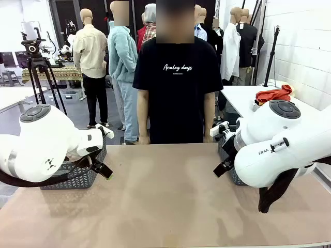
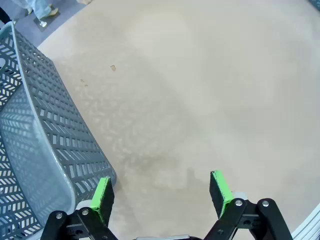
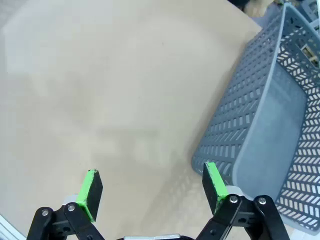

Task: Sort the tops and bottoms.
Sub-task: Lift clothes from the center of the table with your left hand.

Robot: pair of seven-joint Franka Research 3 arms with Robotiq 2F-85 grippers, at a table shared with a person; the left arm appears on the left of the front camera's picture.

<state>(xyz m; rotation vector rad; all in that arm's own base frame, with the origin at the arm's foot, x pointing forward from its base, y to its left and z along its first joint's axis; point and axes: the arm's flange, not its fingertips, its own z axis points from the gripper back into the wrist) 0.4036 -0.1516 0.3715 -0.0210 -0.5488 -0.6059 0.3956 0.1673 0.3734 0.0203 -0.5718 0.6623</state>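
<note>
Orange-red top point(image 1: 273, 95), bunched on the white side table point(image 1: 242, 97), looks soft and light; I'd pinch a raised fold. Left and right jaws stand open, empty, above the bench point(image 1: 165, 196).

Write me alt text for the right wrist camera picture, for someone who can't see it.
The right gripper, open and holding nothing, hangs above the tan table. A grey slotted plastic basket stands on the table close beside one of the green-padded fingers, at the picture's right.
</note>
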